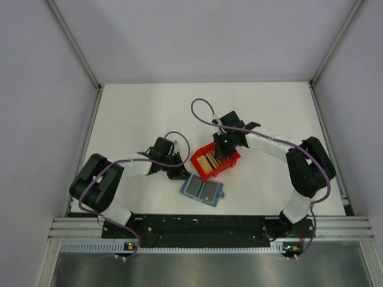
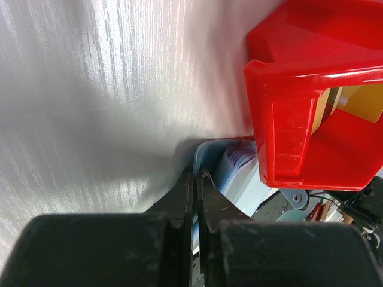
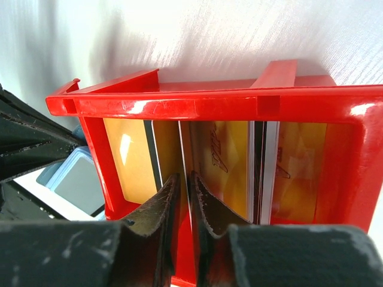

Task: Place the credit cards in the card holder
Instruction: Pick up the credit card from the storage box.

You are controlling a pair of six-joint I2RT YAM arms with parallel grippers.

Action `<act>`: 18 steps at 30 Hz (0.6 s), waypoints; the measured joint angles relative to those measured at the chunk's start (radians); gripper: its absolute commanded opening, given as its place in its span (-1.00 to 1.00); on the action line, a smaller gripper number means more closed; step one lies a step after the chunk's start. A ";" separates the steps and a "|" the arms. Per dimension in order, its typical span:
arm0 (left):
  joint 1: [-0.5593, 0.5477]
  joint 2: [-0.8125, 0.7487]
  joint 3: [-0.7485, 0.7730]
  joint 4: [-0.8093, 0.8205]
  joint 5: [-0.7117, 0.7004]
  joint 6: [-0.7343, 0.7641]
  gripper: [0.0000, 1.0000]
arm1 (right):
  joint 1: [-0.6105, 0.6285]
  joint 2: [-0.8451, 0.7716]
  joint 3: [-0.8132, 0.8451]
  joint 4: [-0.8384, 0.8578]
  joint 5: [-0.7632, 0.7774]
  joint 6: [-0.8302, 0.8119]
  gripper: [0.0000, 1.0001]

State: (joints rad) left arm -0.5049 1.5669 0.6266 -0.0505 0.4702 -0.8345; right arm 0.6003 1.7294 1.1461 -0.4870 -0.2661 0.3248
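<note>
The credit cards (image 1: 209, 162), gold with some white and dark edges, stand upright in a red bin (image 1: 232, 159). In the right wrist view my right gripper (image 3: 184, 176) reaches into the bin (image 3: 209, 101) and is closing on the thin edge of one gold card (image 3: 203, 146) among the others (image 3: 287, 161). The teal-blue card holder (image 1: 203, 190) lies open on the table just in front of the bin. My left gripper (image 1: 179, 173) is at its left edge. In the left wrist view it (image 2: 195, 172) is shut on the holder's rim (image 2: 239, 173).
In the left wrist view the red bin (image 2: 287, 119) sits close above the holder, partly over it, with gold cards (image 2: 359, 101) showing inside. The left gripper's black fingers (image 3: 24, 137) and the holder (image 3: 78, 185) show left of the bin in the right wrist view.
</note>
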 measured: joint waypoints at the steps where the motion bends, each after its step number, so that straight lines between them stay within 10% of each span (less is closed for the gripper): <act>1: 0.000 0.000 0.000 0.000 0.001 0.000 -1.00 | 0.000 0.000 0.000 0.000 0.000 -0.001 -0.87; 18: 0.000 0.000 0.000 0.000 0.003 0.001 -1.00 | 0.000 0.026 0.000 0.000 -0.011 -0.014 -1.00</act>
State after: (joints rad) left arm -0.5049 1.5669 0.6266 -0.0505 0.4728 -0.8337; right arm 0.6003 1.7550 1.1465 -0.4870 -0.2768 0.3103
